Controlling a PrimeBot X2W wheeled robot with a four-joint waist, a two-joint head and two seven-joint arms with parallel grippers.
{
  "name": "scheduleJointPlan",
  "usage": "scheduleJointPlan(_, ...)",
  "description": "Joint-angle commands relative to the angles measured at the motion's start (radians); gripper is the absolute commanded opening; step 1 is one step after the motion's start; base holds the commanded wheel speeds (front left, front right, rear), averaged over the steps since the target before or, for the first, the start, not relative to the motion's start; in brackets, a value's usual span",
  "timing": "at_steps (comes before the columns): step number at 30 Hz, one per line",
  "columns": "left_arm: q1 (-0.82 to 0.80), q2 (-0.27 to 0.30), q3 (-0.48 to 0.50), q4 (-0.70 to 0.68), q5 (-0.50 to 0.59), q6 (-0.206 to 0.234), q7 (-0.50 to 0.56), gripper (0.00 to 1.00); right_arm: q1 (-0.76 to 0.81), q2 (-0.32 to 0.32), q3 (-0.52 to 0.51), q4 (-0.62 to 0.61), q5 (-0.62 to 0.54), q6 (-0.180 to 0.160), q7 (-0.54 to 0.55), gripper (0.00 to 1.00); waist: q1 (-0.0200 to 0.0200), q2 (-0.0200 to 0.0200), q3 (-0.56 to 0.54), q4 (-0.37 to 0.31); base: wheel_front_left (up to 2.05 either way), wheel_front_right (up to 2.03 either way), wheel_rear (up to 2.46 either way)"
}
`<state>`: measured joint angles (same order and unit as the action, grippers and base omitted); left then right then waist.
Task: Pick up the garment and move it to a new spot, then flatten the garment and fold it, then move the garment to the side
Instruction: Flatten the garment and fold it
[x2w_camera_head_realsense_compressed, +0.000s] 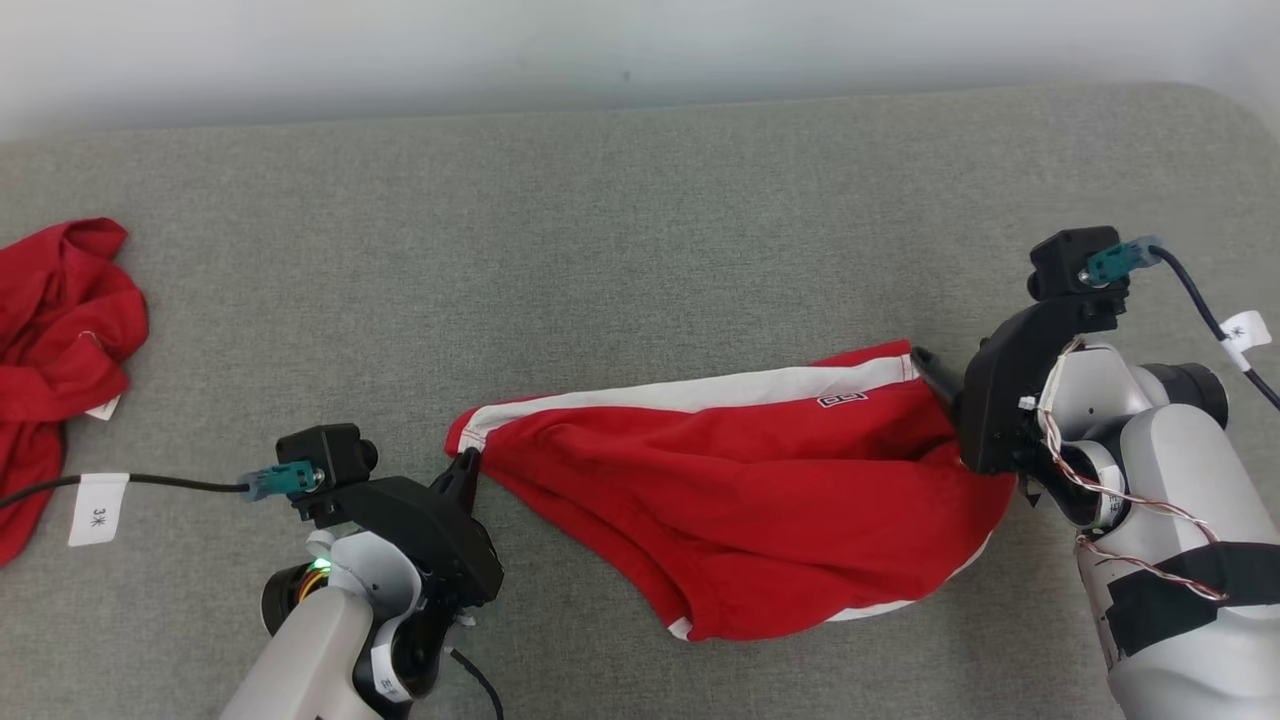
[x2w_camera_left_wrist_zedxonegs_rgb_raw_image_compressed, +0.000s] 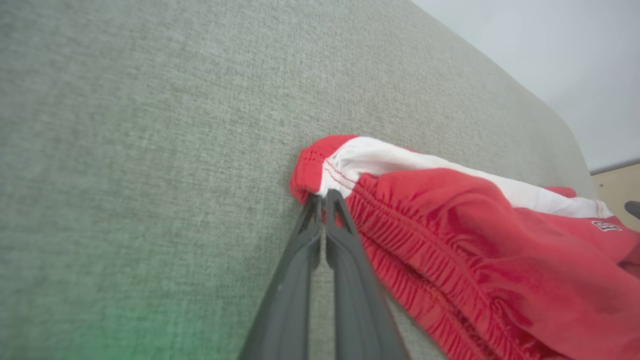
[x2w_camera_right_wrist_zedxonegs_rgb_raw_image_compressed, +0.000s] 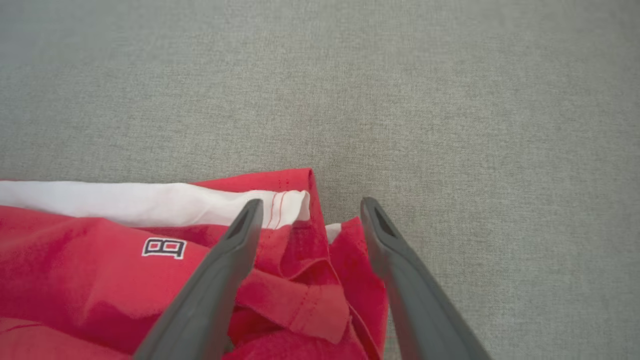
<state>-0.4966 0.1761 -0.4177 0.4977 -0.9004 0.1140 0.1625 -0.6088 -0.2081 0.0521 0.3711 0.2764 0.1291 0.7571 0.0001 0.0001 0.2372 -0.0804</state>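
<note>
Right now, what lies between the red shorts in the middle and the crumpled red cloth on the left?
In the head view, mostly bare grey cushion; nearer the robot, the left fingers pinching the shorts and a tagged cable.

even, soft daylight-like brightness; wrist views bend at edges, faint green glow.

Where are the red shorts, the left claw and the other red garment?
red shorts (x2w_camera_head_realsense_compressed: 760, 490): head view, on the red middle panel.
left claw (x2w_camera_left_wrist_zedxonegs_rgb_raw_image_compressed: 324, 197): left wrist view, between its closed fingertips.
other red garment (x2w_camera_head_realsense_compressed: 60, 320): head view, on its crumpled middle.
</note>
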Motion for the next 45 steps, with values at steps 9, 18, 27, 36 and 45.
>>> scheduleJointPlan(9,-0.012,0.001,-0.012,0.008,0.013,-0.005,0.003,0.0,0.04,0.013,0.002,-0.056,0.004,0.003,0.097,0.77,-0.0001,-0.0001,0.001,0.002,0.0,0.0,0.0)
scheduleJointPlan(18,-0.031,0.007,-0.023,-0.007,0.019,-0.004,0.012,0.0,-0.016,0.066,-0.052,0.009,-0.028,0.003,0.066,0.62,-0.0001,-0.0001,0.029,0.015,0.0,0.0,0.0)
scheduleJointPlan(27,-0.033,0.009,-0.032,-0.008,0.018,-0.003,0.021,0.0,-0.049,0.093,-0.082,0.086,-0.072,0.003,0.058,0.08,-0.0001,-0.0001,0.044,0.025,0.0,0.0,0.0)
scheduleJointPlan(36,-0.044,0.019,-0.009,-0.04,0.016,-0.015,-0.033,0.0,-0.063,0.077,-0.069,0.08,-0.046,0.003,-0.02,0.0,-0.0001,-0.0001,0.016,0.009,0.0,0.0,0.0)
scheduleJointPlan(45,-0.106,0.036,0.027,-0.11,-0.002,-0.041,-0.061,0.0,-0.112,0.061,-0.032,-0.005,0.053,0.003,-0.203,0.0,-0.0001,-0.0001,0.012,-0.008,0.0,0.0,0.0)
